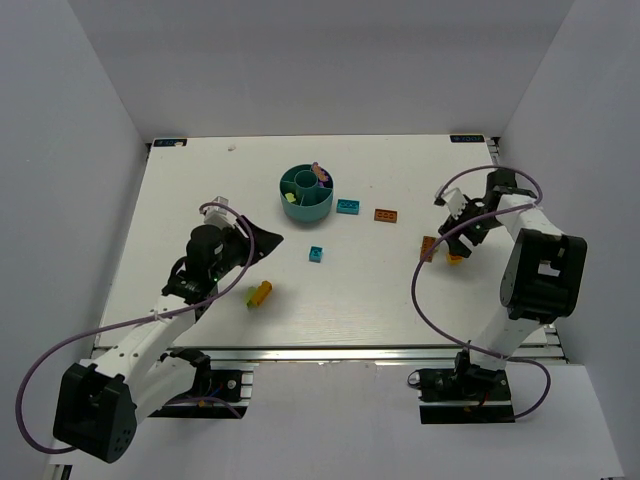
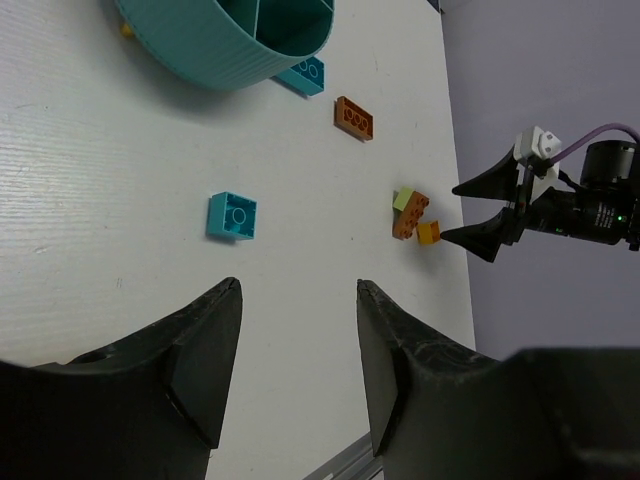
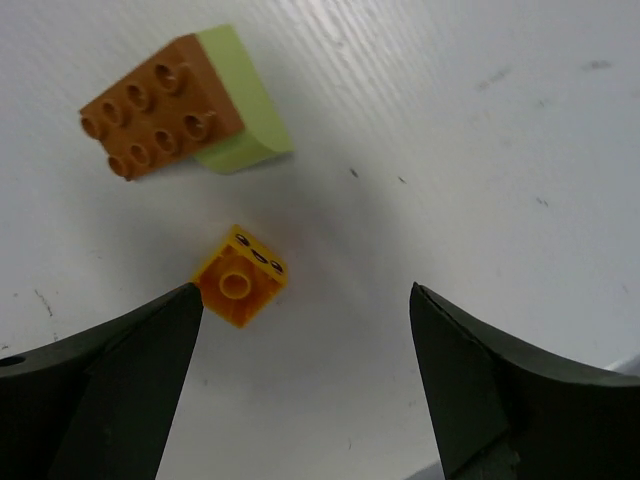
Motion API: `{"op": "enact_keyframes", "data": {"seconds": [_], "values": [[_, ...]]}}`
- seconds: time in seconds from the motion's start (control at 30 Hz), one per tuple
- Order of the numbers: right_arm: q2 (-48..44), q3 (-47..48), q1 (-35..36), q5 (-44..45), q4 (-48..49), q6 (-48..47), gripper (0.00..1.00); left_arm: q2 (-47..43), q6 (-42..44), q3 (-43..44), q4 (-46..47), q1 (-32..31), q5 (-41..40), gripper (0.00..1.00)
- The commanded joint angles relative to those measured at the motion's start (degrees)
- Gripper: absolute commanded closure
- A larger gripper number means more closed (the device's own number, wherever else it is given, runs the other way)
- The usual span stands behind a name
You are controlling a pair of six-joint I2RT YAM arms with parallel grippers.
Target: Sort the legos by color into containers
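The teal divided bowl [image 1: 306, 203] stands at the back centre, with a purple lego [image 1: 320, 175] in it. The bowl also shows in the left wrist view [image 2: 215, 50]. On the table lie a teal lego [image 1: 348, 206], an orange lego [image 1: 386, 215], a small teal lego [image 1: 316, 254] and a yellow-and-green lego [image 1: 259, 293]. My right gripper [image 3: 305, 295] is open and empty just over a small yellow lego [image 3: 240, 275], which lies by its left finger. An orange lego [image 3: 160, 105] joined to a lime green lego [image 3: 240, 110] lies beyond. My left gripper [image 2: 300, 290] is open and empty, above bare table short of the small teal lego [image 2: 231, 216].
The right gripper [image 2: 450, 212] shows from the left wrist view next to the orange-and-green lego [image 2: 410, 212] and the yellow one [image 2: 428, 232]. The table's right edge runs just past them. White walls enclose the table on three sides.
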Motion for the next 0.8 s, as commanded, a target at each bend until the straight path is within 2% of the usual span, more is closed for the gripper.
{"op": "enact_keyframes", "data": {"seconds": [0.0, 0.27, 0.57, 0.63, 0.67, 0.73, 0.77], "values": [[0.95, 0.44, 0.45, -6.34, -4.28, -13.07, 0.11, -1.15, 0.03, 0.07, -0.25, -0.25, -0.61, 0.41], [4.29, 0.53, 1.94, -9.50, 0.64, -15.63, 0.11, -2.38, -0.66, -0.27, -0.86, -0.25, -1.31, 0.41], [10.09, 3.34, 5.45, -11.62, 1.08, -17.66, 0.20, -3.96, -0.66, 0.08, -2.89, -0.25, -2.36, 0.41], [11.05, 5.01, 5.81, -12.14, 0.82, -17.39, 0.26, -4.31, -1.02, -0.18, -2.89, -0.25, -2.54, 0.40], [12.63, 5.97, 5.89, -12.58, 0.12, -17.30, 0.34, -4.57, -1.19, -0.27, -3.06, -0.25, -2.63, 0.41], [14.56, 9.66, 6.07, -12.67, -2.51, -16.51, 0.43, -4.75, -1.19, -0.19, -3.15, -0.25, -2.54, 0.41], [16.23, 10.89, 6.07, -12.67, -3.48, -16.34, 0.53, -4.84, -1.19, -0.18, -3.32, -0.25, -2.54, 0.40]]}}
